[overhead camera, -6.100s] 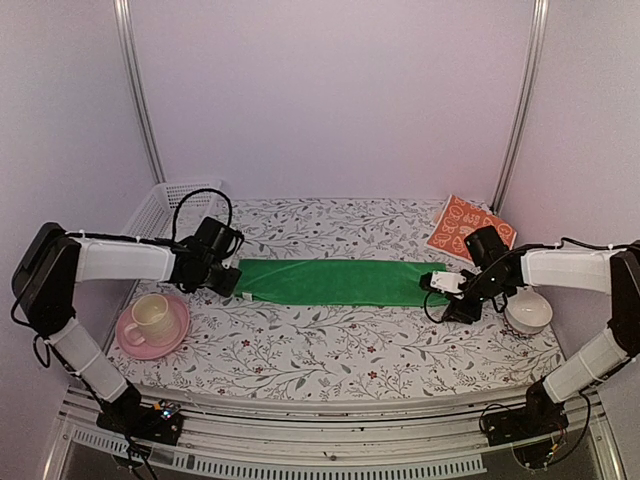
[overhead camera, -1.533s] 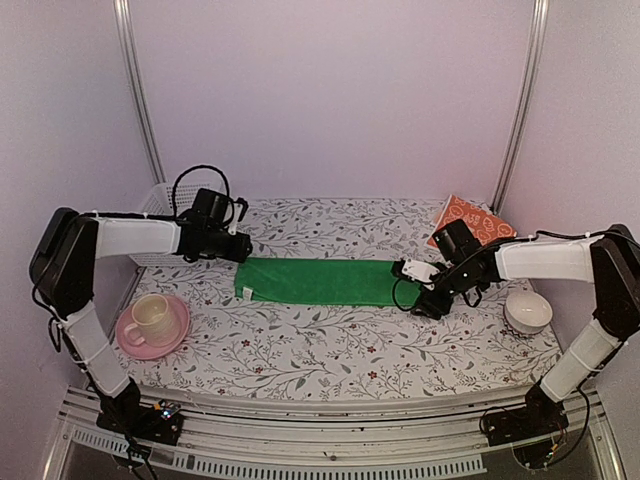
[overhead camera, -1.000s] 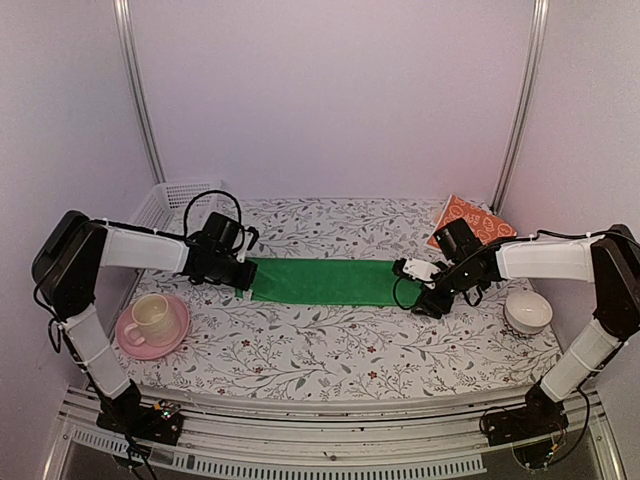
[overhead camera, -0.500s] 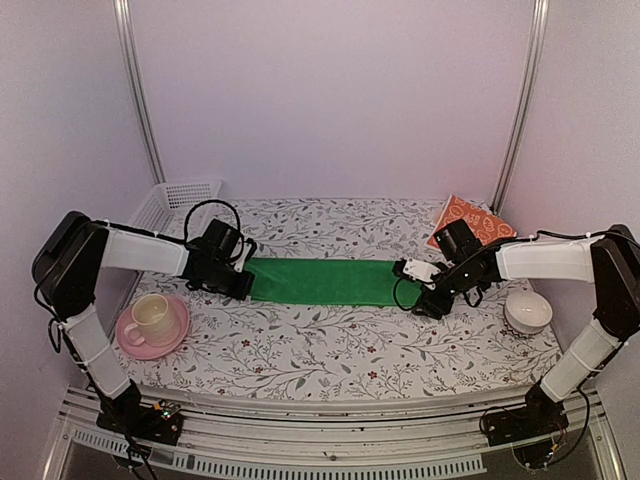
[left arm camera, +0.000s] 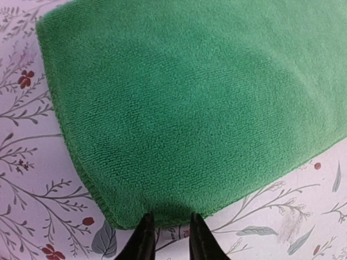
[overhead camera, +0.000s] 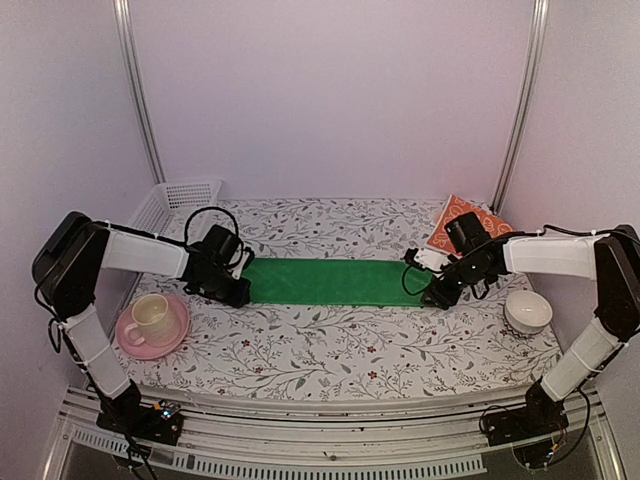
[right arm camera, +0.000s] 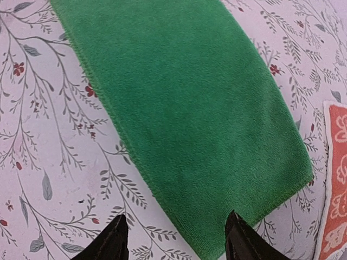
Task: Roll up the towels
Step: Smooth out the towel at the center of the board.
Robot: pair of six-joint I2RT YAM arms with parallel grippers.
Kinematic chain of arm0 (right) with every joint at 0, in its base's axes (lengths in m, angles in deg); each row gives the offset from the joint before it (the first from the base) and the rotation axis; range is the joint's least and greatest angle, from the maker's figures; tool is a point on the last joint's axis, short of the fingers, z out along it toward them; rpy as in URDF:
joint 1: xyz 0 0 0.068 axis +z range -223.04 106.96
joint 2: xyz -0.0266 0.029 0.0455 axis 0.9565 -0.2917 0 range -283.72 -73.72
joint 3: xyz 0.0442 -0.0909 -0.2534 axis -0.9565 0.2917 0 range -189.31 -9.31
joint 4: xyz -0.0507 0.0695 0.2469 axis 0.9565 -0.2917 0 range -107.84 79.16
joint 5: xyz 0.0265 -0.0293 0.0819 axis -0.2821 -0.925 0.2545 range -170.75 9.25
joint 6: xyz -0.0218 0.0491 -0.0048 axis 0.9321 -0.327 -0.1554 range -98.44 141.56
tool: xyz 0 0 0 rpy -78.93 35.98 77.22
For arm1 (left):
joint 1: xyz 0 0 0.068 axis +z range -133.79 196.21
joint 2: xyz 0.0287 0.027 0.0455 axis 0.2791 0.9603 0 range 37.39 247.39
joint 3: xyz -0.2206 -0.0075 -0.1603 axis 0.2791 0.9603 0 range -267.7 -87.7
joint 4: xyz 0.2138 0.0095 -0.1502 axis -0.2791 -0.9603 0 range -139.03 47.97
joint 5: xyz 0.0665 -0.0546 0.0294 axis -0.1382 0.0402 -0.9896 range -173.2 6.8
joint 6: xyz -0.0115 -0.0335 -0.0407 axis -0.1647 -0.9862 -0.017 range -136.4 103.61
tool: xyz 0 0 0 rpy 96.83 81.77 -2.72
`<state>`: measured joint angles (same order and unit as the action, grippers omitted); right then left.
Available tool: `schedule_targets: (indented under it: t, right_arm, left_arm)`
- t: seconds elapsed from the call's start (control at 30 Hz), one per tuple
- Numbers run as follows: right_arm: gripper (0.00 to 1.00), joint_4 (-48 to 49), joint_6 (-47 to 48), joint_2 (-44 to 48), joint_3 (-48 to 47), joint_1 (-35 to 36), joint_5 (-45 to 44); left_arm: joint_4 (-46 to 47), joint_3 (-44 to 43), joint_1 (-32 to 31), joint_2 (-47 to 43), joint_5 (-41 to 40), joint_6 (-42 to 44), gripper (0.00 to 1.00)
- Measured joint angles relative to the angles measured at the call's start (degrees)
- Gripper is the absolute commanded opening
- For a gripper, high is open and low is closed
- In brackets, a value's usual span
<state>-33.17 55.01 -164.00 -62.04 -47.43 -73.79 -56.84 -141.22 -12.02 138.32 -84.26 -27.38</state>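
Both wrist views show green towel [left arm camera: 184,108] (overhead adds cup [overhead camera: 150,317]).

Plain bright green terry towel [overhead camera: 335,282] [left arm camera: 184,103] [right arm camera: 184,108]: folded into long narrow strip, lying flat and unrolled across middle of floral table [overhead camera: 330,350], long axis 9 to 3 o'clock. Both short ends down flat, corners slightly rounded, stitched hem visible along edges. Orange-red cloth with white leaf-like pattern [overhead camera: 468,222] [right arm camera: 336,179]: squarish, unrolled, at 2 o'clock corner of table, turned diamond-wise. Near green strip's 3 o'clock end, off toward 1 o'clock from it, not touching. Near corner partly hidden.
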Motion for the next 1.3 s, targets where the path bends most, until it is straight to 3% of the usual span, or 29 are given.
schedule_targets:
  t: [0.13, 0.3, 0.43, 0.63, 0.87, 1.3]
  right_arm:
    - [0.56, -0.33, -1.62, -0.02, -1.31, -4.09, -1.49]
    - [0.56, -0.92, -4.02, -1.27, -3.02, -8.83, -3.37]
    - [0.63, -2.97, -5.42, -2.10, -4.02, -13.57, -1.68]
    - [0.71, -6.82, -5.29, -2.29, -4.20, -17.07, 5.62]
    - [0.78, -10.08, -5.22, -6.86, -4.52, -17.29, 12.39]
    - [0.78, -13.90, -4.44, -11.30, -5.46, -19.80, 19.12]
  left_arm:
    - [-0.94, 0.00, -0.02, -0.02, -0.24, -0.04, 0.51]
    - [-2.80, -0.66, -0.22, -1.75, -1.33, -0.26, 0.69]
    - [-3.67, -4.74, -1.46, -4.04, -2.49, -0.50, 0.76]
    - [-1.92, -10.86, -5.88, -4.33, -3.89, -0.87, 0.97]
    - [1.46, -14.29, -10.51, 1.20, -4.39, -1.27, 0.97]
    - [6.54, -16.61, -12.33, 8.52, -4.33, -1.29, 0.97]
